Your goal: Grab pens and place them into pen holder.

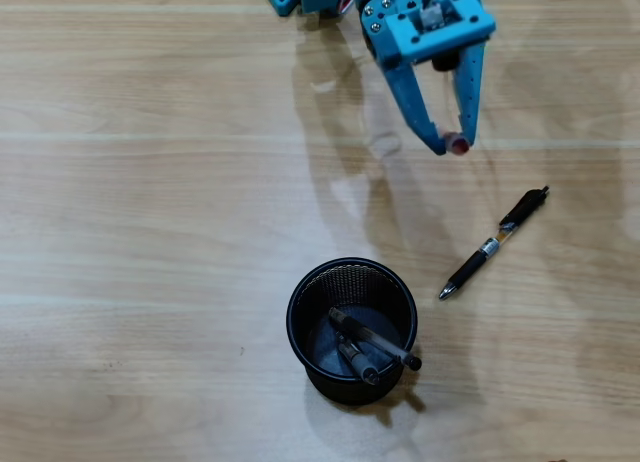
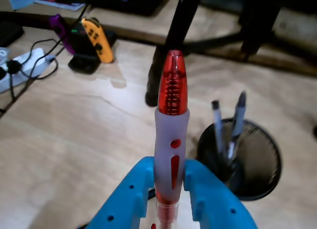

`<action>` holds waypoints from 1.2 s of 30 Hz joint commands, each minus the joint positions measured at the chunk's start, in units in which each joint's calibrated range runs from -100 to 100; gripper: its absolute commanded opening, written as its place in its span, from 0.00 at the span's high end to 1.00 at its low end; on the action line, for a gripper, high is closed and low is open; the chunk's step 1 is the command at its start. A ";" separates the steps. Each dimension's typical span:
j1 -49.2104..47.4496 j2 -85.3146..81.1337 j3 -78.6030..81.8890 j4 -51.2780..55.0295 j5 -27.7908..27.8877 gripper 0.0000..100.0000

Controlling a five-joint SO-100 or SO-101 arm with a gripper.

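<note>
My blue gripper (image 1: pixel 452 143) is shut on a red and white pen (image 2: pixel 170 140), held above the table at the top right of the overhead view. In the overhead view only the pen's red end (image 1: pixel 457 143) shows between the fingertips. In the wrist view the pen sticks out forward between my blue fingers (image 2: pixel 195 182). A black mesh pen holder (image 1: pixel 352 329) stands in front with two pens inside; it also shows in the wrist view (image 2: pixel 247 159). A black pen (image 1: pixel 494 243) lies on the table right of the holder.
The wooden table (image 1: pixel 150 232) spreads left of the holder. In the wrist view a black and orange device (image 2: pixel 96 40), cables (image 2: pixel 20 65) and a dark post (image 2: pixel 171 45) sit beyond the table's far part.
</note>
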 commanded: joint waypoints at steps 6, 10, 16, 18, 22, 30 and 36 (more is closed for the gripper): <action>4.14 -2.64 -4.55 -12.33 13.82 0.98; 5.14 2.82 -5.72 -20.76 13.32 0.98; 7.04 12.48 -8.25 -33.94 9.40 0.98; 8.13 15.00 -8.16 -37.72 8.64 0.98; 9.86 18.78 -7.62 -40.13 7.78 0.98; 12.03 24.74 -7.62 -40.22 6.10 0.98; 11.76 27.77 -7.52 -40.22 3.31 0.98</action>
